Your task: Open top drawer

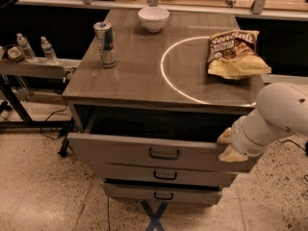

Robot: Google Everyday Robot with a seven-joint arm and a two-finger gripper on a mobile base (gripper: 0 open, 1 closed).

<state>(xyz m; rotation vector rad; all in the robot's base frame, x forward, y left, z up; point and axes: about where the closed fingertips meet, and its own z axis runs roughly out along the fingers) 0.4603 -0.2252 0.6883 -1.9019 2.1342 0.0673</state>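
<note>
Grey wood-grain counter (pixel 130 78) with square corners, top drawer (pixel 115 150) beneath it pulled partway out, flat front, smooth white arm (pixel 281 114) angled down from the right, gripper (pixel 229 146) against the drawer's right end, grip impossible to tell, crinkled chip bag (pixel 233 52), round white bowl (pixel 153 18), metal can (pixel 105 44).

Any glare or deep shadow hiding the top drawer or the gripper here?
Camera view: a bright arc shines on the tabletop; the top drawer is in deep shadow inside, contents hidden; the gripper, at that drawer front's right end, is plainly lit.
</note>
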